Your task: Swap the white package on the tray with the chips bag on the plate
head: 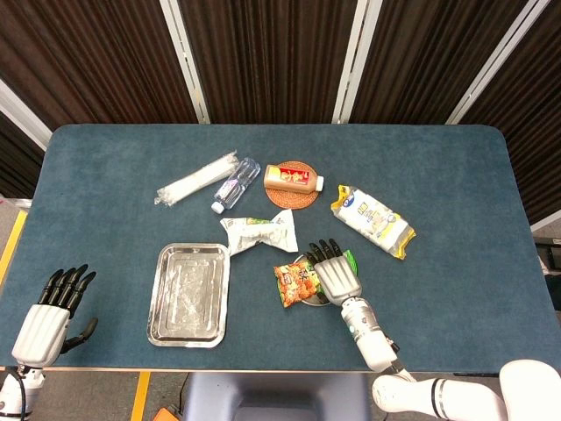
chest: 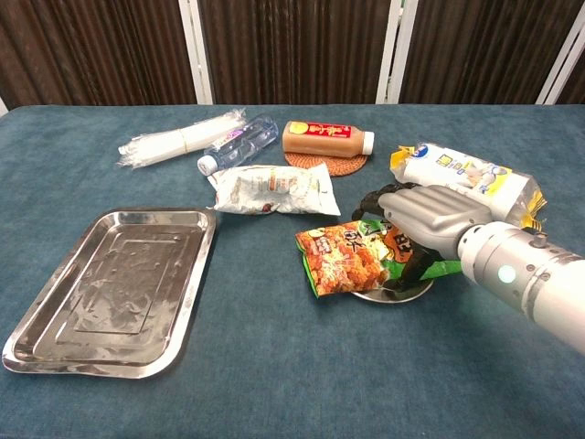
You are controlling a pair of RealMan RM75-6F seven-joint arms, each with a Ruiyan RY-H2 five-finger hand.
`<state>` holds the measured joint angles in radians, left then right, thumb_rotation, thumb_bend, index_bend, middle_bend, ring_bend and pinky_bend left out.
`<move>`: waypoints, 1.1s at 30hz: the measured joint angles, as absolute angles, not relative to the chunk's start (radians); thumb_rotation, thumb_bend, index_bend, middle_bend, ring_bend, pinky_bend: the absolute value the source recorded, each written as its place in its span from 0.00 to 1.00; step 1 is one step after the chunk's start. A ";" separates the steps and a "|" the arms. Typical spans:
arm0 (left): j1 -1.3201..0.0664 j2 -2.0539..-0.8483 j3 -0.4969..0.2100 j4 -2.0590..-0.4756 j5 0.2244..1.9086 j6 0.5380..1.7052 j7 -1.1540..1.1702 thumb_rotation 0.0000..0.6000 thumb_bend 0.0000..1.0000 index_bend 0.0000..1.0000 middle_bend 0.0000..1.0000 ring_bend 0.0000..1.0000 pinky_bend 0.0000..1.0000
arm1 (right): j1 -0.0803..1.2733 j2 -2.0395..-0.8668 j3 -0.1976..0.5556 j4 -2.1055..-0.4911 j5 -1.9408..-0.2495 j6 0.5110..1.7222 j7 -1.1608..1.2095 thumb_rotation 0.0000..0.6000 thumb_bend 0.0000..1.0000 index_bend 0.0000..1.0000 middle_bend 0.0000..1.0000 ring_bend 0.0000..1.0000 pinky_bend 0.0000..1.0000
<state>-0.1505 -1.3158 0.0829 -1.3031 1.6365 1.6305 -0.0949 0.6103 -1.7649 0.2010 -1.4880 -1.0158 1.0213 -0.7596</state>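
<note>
The orange-and-green chips bag [head: 294,283] [chest: 343,259] lies across the small metal plate [head: 317,298] [chest: 398,292]. My right hand [head: 336,274] [chest: 422,217] covers its green end, fingers over the top and thumb at its near side, gripping it; the bag looks crumpled and slightly raised there. The white package [head: 259,233] [chest: 271,189] rests on the table just behind the plate. The steel tray [head: 188,294] [chest: 114,288], to the left, holds nothing. My left hand [head: 53,311] hovers at the near-left table edge, fingers extended and holding nothing; the chest view does not show it.
Behind the white package lie a clear water bottle [head: 236,184], a long plastic-wrapped bundle [head: 196,180] and an orange bottle [head: 291,178] on a woven coaster. A white, blue and yellow bag [head: 372,220] [chest: 466,174] lies right of the plate.
</note>
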 measured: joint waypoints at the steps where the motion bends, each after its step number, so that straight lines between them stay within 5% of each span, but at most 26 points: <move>1: -0.148 -1.315 0.077 -1.302 1.633 1.632 -0.098 1.00 0.36 0.00 0.00 0.00 0.04 | 0.611 -1.769 0.198 -1.476 -1.023 1.022 -0.743 1.00 0.32 0.47 0.35 0.25 0.33; 11: -0.130 -1.309 0.046 -1.306 1.616 1.637 -0.118 1.00 0.36 0.00 0.00 0.00 0.04 | 0.619 -1.790 0.181 -1.416 -1.087 1.054 -0.654 1.00 0.38 0.76 0.61 0.57 0.65; 22: -0.124 -1.308 0.036 -1.316 1.628 1.626 -0.108 1.00 0.36 0.00 0.00 0.00 0.04 | 0.594 -1.711 0.175 -1.579 -1.228 1.159 -0.555 1.00 0.39 0.81 0.65 0.61 0.68; 33: -0.120 -1.300 0.026 -1.316 1.638 1.632 -0.130 1.00 0.36 0.00 0.00 0.00 0.04 | 0.627 -1.747 0.132 -1.758 -1.183 1.107 -0.667 1.00 0.39 0.81 0.65 0.61 0.68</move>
<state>-0.1200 -1.2997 0.0258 -1.3164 1.6381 1.6316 -0.1299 0.6267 -1.7465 0.1316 -1.7581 -1.1833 1.1066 -0.6668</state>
